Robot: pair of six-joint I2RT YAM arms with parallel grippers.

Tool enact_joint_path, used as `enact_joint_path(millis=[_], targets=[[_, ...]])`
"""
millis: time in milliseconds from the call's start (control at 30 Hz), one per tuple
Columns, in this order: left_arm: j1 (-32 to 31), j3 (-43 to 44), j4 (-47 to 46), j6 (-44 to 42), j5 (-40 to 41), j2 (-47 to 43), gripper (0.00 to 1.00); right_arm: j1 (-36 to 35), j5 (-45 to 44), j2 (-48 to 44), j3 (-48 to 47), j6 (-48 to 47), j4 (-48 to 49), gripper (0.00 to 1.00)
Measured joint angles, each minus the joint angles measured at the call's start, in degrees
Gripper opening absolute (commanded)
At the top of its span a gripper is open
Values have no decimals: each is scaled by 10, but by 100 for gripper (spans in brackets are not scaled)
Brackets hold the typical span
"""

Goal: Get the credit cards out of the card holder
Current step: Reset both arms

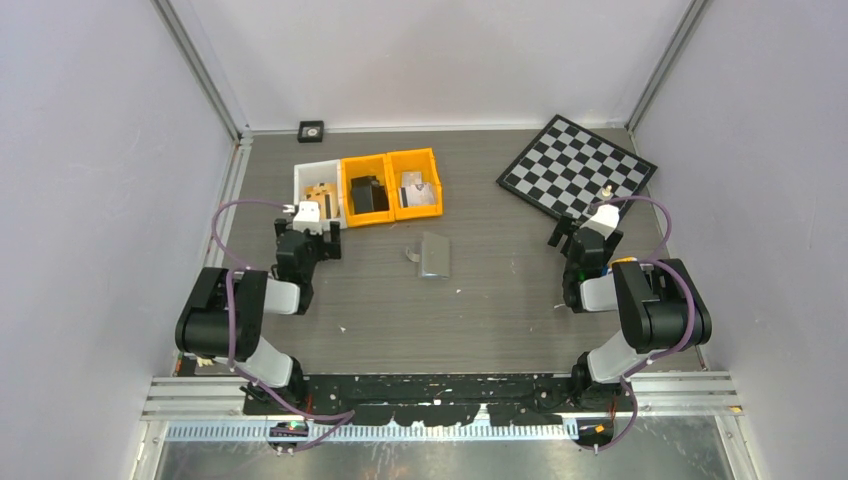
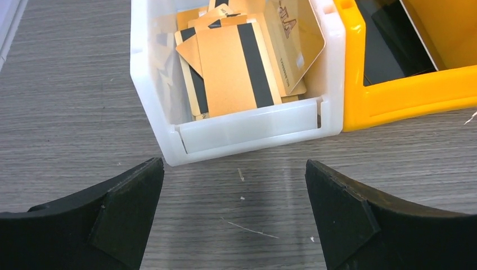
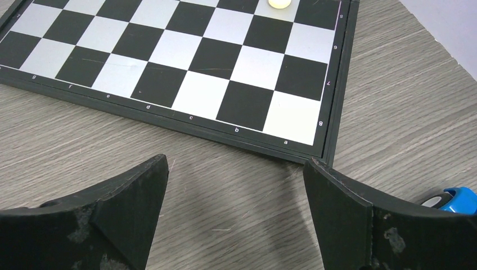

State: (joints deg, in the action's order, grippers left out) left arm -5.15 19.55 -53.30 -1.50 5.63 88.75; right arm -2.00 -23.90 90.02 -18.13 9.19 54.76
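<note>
1. Nearest us in the overhead view, our left gripper (image 1: 318, 243) sits at centre left and our right gripper (image 1: 570, 238) at centre right. Each wrist view shows its fingers spread wide with nothing between them.

2. A little farther in, at the middle of the overhead frame, the card holder (image 1: 434, 256) lies alone on the grey table (image 1: 480, 320), a flat silvery case with a small tab at its left edge. It is well apart from both grippers. We cannot tell from this height whether it is open, or whether any cards remain inside.

3. Beyond it, at upper centre, stands a row of three bins. In the left wrist view, the white bin (image 2: 236, 138) at the top of the frame holds a loose stack of gold credit cards (image 2: 239, 67) with black stripes. The orange bin (image 2: 405, 95) beside it holds dark items we cannot identify.

4. Farthest, at upper right of the overhead view, lies a chessboard (image 1: 578, 165).

5. Our judgement: cards already lie outside the holder, in the white bin. This fits either a holder emptied into the bin or a full holder beside a bin of other cards; the pictures do not settle which.
</note>
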Motion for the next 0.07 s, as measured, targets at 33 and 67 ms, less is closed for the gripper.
enact_joint_path(millis=[33, 67], targets=[[0, 0, 3, 0, 2, 0, 100, 0, 0, 0, 0, 0, 0, 95], [0, 0, 5, 0, 3, 0, 100, 0, 0, 0, 0, 0, 0, 95]])
